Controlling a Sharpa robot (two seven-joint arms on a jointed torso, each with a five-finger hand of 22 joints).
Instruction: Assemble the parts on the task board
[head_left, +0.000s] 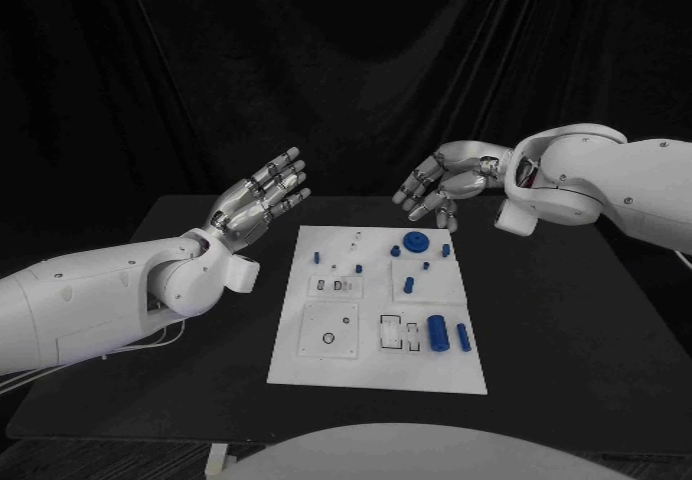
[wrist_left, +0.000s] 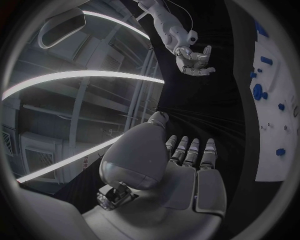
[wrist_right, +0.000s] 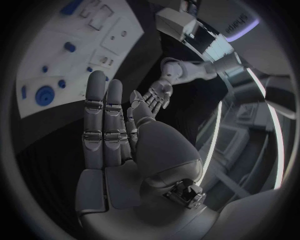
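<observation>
Left robot hand (head_left: 263, 197) raised above the worktop (head_left: 577, 320), off the far left corner of the task board (head_left: 378, 375); fingers straight and spread, palm open, holding nothing. Seen from its own wrist as a flat open palm (wrist_left: 187, 170), fingers extended side by side toward the dark backdrop. White left arm reaching in low from the near left, forearm angled up toward the board's far end.

Right robot hand (head_left: 444, 185) hovering past the far right corner of the task board, fingers loosely curved and drooping downward, apart from one another, gripping nothing. From its own wrist, long fingers stretched out straight (wrist_right: 106, 130) with the board beyond them. Right arm bent in from the right edge, wrist turned inward toward the left hand.

Both hands well clear of the board, touching none of the parts. Task board flat in the middle of the worktop, between and nearer than the two hands. Round blue part (head_left: 415, 240) at the far end, closest to the right robot hand. Two blue cylinders (head_left: 437, 333) lying side by side near the board's right near corner. Several smaller blue parts (head_left: 410, 285) scattered across the middle.
</observation>
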